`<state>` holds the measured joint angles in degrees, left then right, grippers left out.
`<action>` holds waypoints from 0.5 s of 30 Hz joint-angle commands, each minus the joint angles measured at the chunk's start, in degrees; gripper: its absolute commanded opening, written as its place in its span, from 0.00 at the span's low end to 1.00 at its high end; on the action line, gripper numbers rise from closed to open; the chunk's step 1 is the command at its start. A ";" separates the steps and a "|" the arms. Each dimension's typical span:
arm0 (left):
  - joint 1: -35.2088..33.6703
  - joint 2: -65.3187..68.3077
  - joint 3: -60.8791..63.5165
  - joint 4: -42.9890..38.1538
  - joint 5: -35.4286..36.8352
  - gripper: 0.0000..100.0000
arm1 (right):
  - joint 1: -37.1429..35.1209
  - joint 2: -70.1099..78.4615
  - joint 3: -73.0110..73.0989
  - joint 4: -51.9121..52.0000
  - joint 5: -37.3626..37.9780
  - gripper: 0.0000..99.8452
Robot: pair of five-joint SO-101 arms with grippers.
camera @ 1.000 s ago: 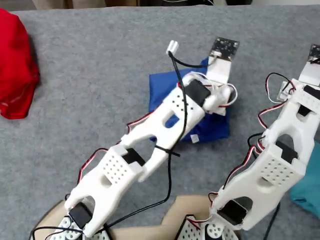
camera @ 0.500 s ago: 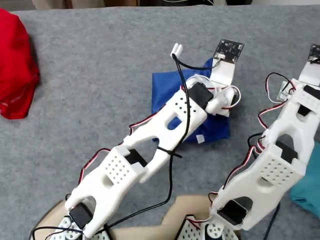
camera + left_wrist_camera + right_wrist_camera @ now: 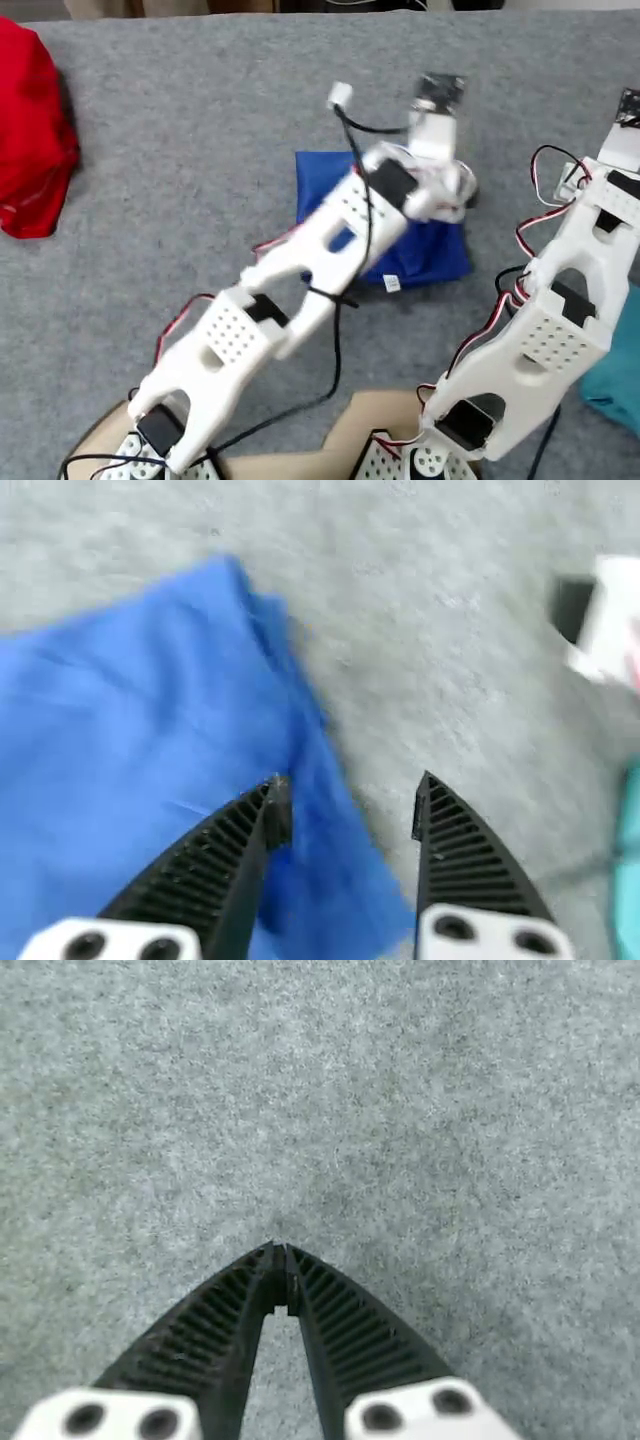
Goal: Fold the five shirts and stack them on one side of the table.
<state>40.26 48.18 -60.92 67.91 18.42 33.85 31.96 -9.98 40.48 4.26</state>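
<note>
At the upper left edge of the high view we see a red shirt (image 3: 30, 140), a soft rounded heap on the grey, felt-like table cover (image 3: 180, 130). From the lower left the left arm (image 3: 225, 340), white plastic with perforated panels and trailing red and black wires, slants up to the centre. It reaches over a blue shirt (image 3: 425, 250) folded into a rough square, with a small white label (image 3: 391, 284) at its lower edge. In the left wrist view the left gripper (image 3: 350, 795) hangs with its black ribbed fingers (image 3: 225, 850) parted to a moderate gap. One tip is over the smooth blue cloth's edge, the other over grey nap; we cannot tell whether they touch. At the right the right arm (image 3: 560, 300) slants up and to the right. Its wrist view shows the right gripper (image 3: 280, 1252) with ribbed tips pressed together above the fuzzy cover. A teal shirt (image 3: 615, 380) peeks in at the lower right edge.
</note>
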 commanded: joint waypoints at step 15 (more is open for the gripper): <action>-9.23 9.01 -2.81 1.49 0.79 0.02 | 0.40 -0.31 -3.56 -0.79 0.44 0.01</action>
<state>31.74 57.32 -61.10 68.53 19.12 33.85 31.96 -9.98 40.48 4.26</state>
